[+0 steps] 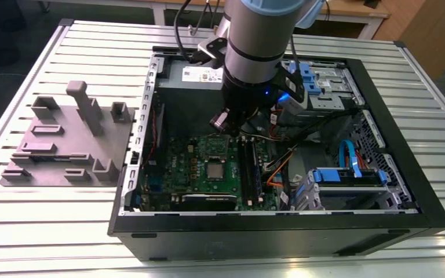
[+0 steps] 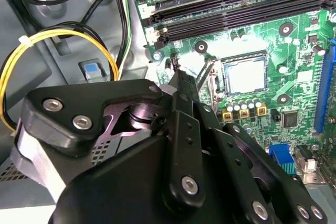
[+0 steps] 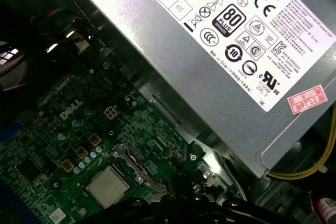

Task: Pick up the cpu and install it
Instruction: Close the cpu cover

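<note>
In the exterior view, the gripper (image 1: 224, 128) is hanging inside the case (image 1: 408, 174), above the cpu (image 1: 215, 170) sitting in its socket. In the second wrist view, the gripper (image 2: 176, 69) is pressed together, holding nothing, the cpu (image 2: 245, 75) lying beyond its tips. In the first wrist view, the cpu (image 3: 107, 185) is lying near the gripper's edge.

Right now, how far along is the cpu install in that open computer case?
The placing part looks done: the cpu sits square in its socket on the green motherboard, seen in both wrist views too. The gripper carries nothing and hangs above the board, beside the socket. Whether the socket's latch lever is locked cannot be told, so that may remain.
</note>
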You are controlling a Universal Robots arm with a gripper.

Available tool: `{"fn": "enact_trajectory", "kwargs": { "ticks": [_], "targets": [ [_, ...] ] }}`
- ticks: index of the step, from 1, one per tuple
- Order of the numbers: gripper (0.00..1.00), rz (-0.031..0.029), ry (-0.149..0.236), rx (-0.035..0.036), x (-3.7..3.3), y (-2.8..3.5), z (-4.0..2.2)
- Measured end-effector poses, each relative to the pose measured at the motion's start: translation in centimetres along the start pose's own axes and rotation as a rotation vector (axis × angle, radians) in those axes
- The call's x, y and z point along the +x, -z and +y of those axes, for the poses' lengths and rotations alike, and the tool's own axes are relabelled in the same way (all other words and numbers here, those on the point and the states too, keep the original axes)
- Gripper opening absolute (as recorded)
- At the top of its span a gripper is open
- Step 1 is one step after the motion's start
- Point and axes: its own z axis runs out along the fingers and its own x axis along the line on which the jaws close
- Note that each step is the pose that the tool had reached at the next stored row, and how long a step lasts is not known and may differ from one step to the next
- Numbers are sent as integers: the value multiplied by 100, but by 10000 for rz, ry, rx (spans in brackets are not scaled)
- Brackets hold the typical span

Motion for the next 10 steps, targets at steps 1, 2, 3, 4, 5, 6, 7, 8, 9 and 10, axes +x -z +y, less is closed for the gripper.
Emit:
{"fn": "enact_trajectory", "kwargs": {
  "ticks": [1,2,3,4,5,6,7,8,9,10],
  "targets": [
    [10,4,15,0,1,5,1],
    [10,4,24,-1,1,10,2],
    [10,0,28,-4,1,15,3],
    [10,-2,31,-6,1,21,4],
    [10,-4,32,-8,2,27,5],
    [10,-5,34,-10,2,32,6],
    [10,-7,34,-12,2,36,7],
    [10,-9,34,-14,3,41,9],
    [10,-12,35,-16,4,44,10],
    [10,-13,35,-17,4,47,10]
  ]
}}
